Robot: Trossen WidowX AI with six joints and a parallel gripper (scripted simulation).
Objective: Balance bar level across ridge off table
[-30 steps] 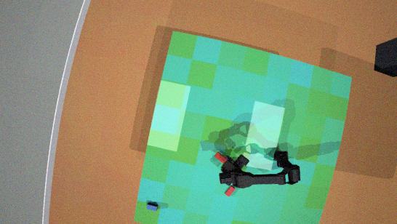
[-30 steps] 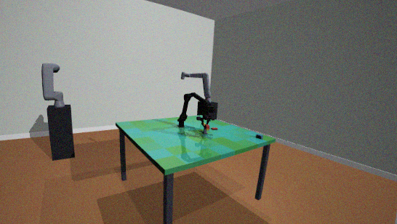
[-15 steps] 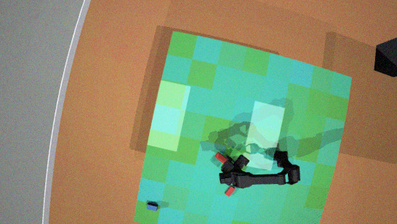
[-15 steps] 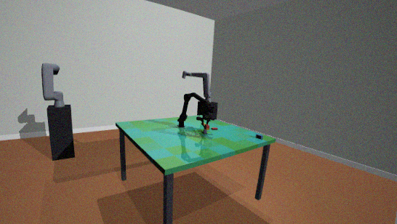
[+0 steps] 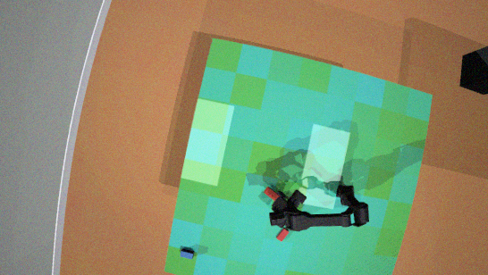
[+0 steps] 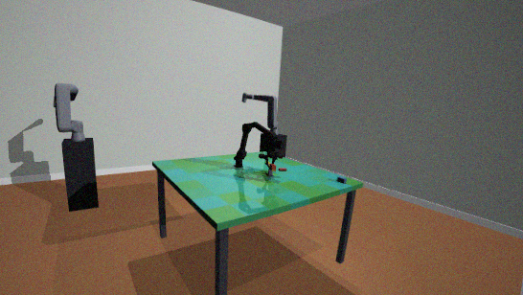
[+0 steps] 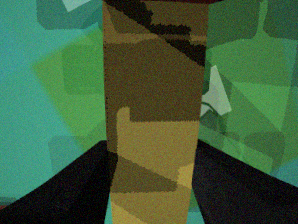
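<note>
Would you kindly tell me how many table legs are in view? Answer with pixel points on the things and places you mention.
3, all in the exterior view: a picture-left leg [image 6: 162, 203], a near leg [image 6: 221, 263] and a picture-right leg [image 6: 346, 225]. A fourth, at the far corner, may be hidden.
</note>
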